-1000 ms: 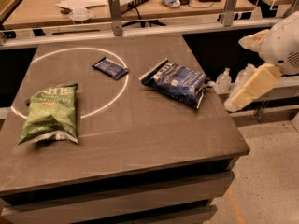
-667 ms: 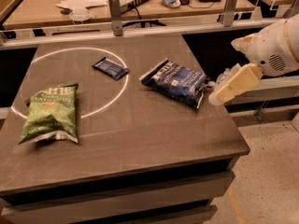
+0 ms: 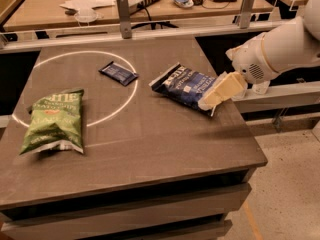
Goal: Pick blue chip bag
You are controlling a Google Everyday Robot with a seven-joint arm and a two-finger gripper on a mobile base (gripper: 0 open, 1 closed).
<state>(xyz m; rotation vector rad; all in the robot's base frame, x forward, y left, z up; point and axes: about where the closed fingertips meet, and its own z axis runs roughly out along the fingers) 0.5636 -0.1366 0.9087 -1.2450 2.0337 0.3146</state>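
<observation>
- Blue bag (image 3: pixel 181 85): it lies flat on the table (image 3: pixel 150 149), right of frame centre. Its long axis runs from upper left to lower right, and the lower-right end is near the table's right edge.
- Gripper (image 3: pixel 220 92): it sits right of centre, at the bag's lower-right end. It overlaps that end in this view, and I cannot tell whether it touches the film or hangs just above it. I also cannot tell whether the gripper is apart, together or clamped, because only a single cream wedge shows.
- Arm (image 3: pixel 280 49): it enters from the right edge and slopes down toward the left. I judge that this side was chosen because the bag's nearest end faces it and nothing else lies in the path.
- Step in hand: I judge this to be final approach. The bag rests on the table and is not lifted.
- Green bag (image 3: pixel 54 120): it lies at frame left, well apart from the gripper.
- Packet (image 3: pixel 118 73): it lies at upper centre, inside the white ring (image 3: pixel 136 86) near its right arc. It is also clear of the gripper, so I rate the risk of a wrong pick as low.
- Handling: the bag looks puffy and crinkled, so I expect it to deform and possibly slip under a light grip.
- Surface: the top is a dark, matte slab with stepped ledges below its front edge.
- Room: a metal rail (image 3: pixel 150 31) runs behind the table. A cluttered desk (image 3: pixel 45 11) fills the top of the frame, and there is speckled floor (image 3: pixel 290 184) at lower right.
</observation>
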